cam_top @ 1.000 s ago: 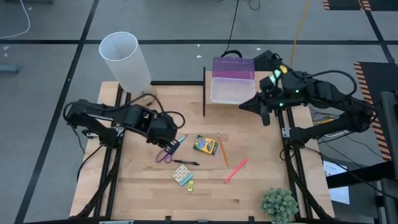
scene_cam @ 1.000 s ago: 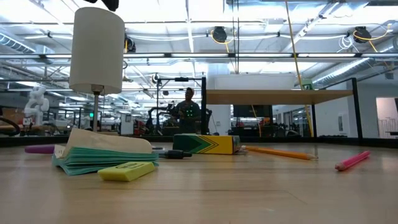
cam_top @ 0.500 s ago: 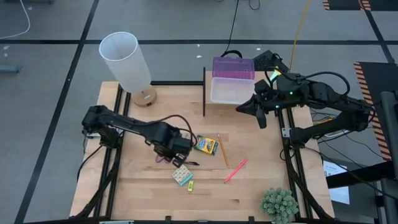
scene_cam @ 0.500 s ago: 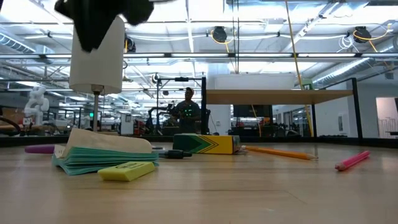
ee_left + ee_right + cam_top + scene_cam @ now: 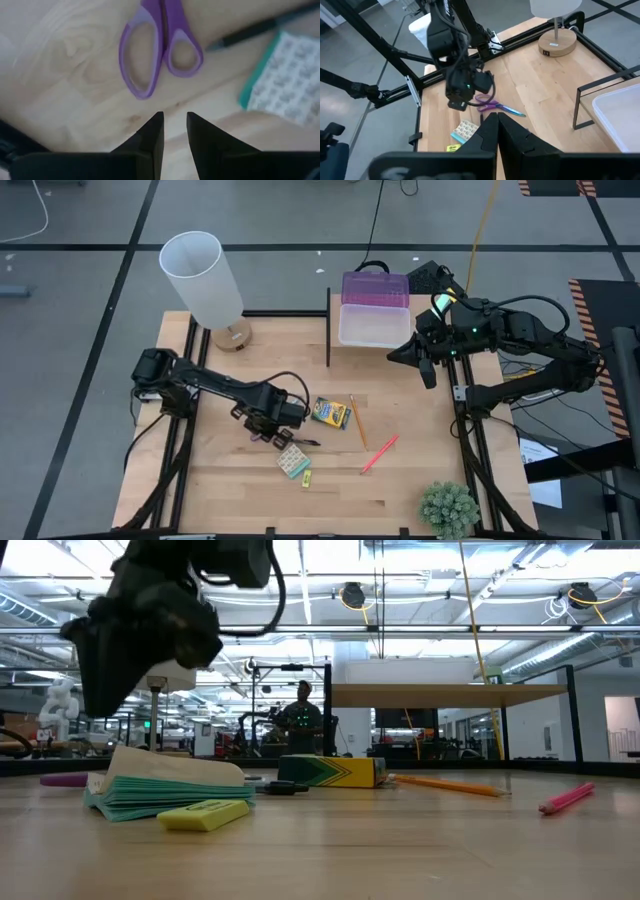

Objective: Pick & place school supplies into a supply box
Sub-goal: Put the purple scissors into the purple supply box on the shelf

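The purple-handled scissors (image 5: 160, 50) lie flat on the wooden table, their handle loops just ahead of my left gripper (image 5: 174, 117). That gripper hovers over them (image 5: 268, 430) with a narrow gap between its fingers and holds nothing. Around them lie the black pen (image 5: 300, 442), pastel sticky-note pad (image 5: 293, 462), yellow piece (image 5: 306, 477), crayon box (image 5: 330, 413), orange pencil (image 5: 357, 420) and pink pen (image 5: 379, 453). The clear supply box (image 5: 375, 325) stands at the far edge, its purple lid (image 5: 375, 287) open. My right gripper (image 5: 425, 365) is shut and empty, to the box's right.
A white lamp shade (image 5: 205, 275) on a wooden base stands at the far left corner. A green potted plant (image 5: 447, 508) sits at the near right corner. A black frame (image 5: 328, 330) stands upright just left of the supply box.
My left gripper has come down over the scissors. It now shows large in the low view. The supplies have not moved.
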Robot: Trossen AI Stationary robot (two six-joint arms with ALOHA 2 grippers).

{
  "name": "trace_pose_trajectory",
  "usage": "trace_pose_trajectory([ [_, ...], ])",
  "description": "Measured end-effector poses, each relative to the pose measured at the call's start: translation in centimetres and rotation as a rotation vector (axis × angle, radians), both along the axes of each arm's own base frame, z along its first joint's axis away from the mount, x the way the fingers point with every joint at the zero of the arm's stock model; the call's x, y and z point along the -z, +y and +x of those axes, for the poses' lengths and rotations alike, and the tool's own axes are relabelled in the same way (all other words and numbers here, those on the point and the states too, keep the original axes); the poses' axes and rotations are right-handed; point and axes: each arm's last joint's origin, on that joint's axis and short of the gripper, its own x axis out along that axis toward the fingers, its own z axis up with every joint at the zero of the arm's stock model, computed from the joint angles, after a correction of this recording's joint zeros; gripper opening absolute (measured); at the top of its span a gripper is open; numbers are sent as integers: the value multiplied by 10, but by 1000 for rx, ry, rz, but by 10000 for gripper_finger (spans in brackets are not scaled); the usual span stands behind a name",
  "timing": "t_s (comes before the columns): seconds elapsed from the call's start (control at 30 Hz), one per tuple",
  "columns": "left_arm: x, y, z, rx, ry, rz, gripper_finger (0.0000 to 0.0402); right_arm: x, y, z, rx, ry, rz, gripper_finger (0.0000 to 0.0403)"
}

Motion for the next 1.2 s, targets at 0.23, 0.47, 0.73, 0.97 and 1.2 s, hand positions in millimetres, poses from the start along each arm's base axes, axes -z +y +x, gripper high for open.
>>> trace_pose_trajectory([
  [0.23,11,12,3,-44,-45,14,111,0,0,0,0,0,0,0],
  [0.47,12,18,4,-43,-69,99,169,0,0,0,-1,0,0,0],
  [0.73,20,18,5,-22,-73,96,160,0,0,0,0,0,0,0],
  [0.97,30,17,-2,-26,-45,79,148,-1,0,1,0,-14,-1,0],
  [1.2,38,17,-3,-8,-75,70,147,-1,0,1,1,-16,-2,0],
])
